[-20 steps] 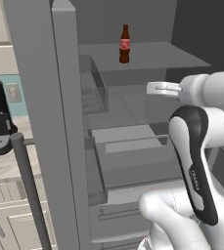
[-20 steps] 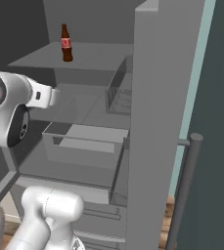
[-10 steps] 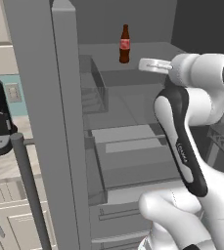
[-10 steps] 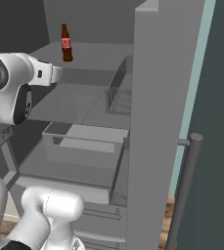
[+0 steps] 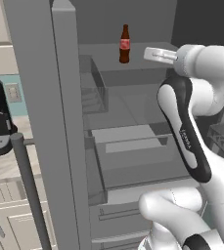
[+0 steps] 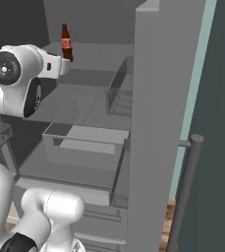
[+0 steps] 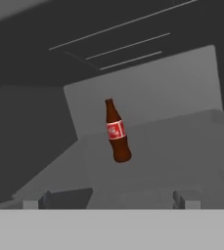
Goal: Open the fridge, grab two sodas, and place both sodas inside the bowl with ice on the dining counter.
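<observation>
**Operator:** Looking into the fridge (image 5: 59, 122) now. Where is the soda relative to your gripper?

**Monitor:** You have one soda (image 7: 117, 131) ahead of the gripper (image 7: 113, 204), standing upright on the upper shelf (image 5: 133, 61). In the hand view it sits between the two finger tips (image 7: 35, 202) and beyond them, well apart from both; it leans there because the hand is rolled. In the left base view the soda (image 5: 124, 44) is just beyond and to the left of the hand's front end. In the right base view the soda (image 6: 66, 43) stands just above and behind that end.

**Operator:** Gripper state?

**Monitor:** Your jaws are spread fully wide and hold nothing. Nothing touches the bottle.

**Operator:** What lies below the hand?

**Monitor:** You have a pulled-out clear drawer (image 6: 84, 147) on the lower level, and a door bin (image 5: 91, 83) on the open door beside it.
</observation>
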